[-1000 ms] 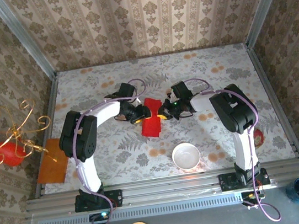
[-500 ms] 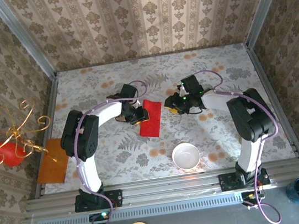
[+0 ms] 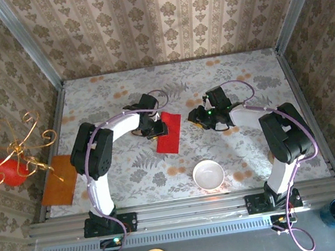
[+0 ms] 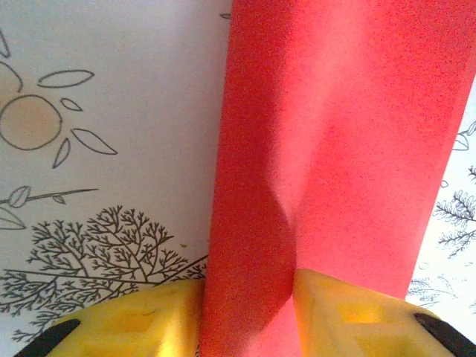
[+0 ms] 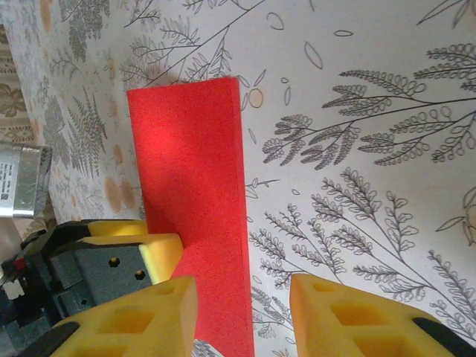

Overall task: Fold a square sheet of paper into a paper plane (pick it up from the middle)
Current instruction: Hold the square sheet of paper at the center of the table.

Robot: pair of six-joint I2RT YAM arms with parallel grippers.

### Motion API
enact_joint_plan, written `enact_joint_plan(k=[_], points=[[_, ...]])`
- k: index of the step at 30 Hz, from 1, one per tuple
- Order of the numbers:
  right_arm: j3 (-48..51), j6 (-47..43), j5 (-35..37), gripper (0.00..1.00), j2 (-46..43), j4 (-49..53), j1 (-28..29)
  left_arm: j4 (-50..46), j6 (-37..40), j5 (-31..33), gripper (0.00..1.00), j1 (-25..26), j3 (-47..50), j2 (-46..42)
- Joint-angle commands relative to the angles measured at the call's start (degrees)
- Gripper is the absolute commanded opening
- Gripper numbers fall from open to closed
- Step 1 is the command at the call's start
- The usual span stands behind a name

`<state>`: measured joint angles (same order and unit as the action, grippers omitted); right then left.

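Note:
The square sheet of paper lies on the table folded into a long, narrow red rectangle. My left gripper sits at its left long edge. In the left wrist view the left gripper is part open around a buckled strip of the paper, with the yellow fingers on either side of it. My right gripper hangs just right of the paper, apart from it. In the right wrist view the right gripper is open above the paper's right edge, holding nothing.
A white bowl stands near the front, between the arms. An orange-brown board lies at the left edge. A red ornament with gold wire curls stands outside the left wall. Patterned walls close the back and sides.
My right gripper has opened, let go of the paper and drawn back to the right. The paper has settled into a flat strip. The left gripper has stayed at the paper's left edge.

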<state>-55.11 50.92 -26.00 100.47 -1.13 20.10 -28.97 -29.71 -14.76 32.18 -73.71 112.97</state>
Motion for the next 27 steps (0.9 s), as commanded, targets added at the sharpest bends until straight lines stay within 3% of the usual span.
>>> enact_joint_plan(k=[1,18,27], points=[[-0.4,-1.3,1.1,0.4,0.8,-0.9,1.0,0.7,1.8,-0.6,0.39,2.3,2.0,8.1],[-0.4,-1.0,1.0,0.38,2.6,-2.6,2.3,0.7,6.6,1.3,0.41,3.1,2.2,10.8],[-0.7,-0.8,0.8,0.37,2.8,-2.8,2.3,0.7,4.0,1.3,0.41,3.1,1.4,12.1]])
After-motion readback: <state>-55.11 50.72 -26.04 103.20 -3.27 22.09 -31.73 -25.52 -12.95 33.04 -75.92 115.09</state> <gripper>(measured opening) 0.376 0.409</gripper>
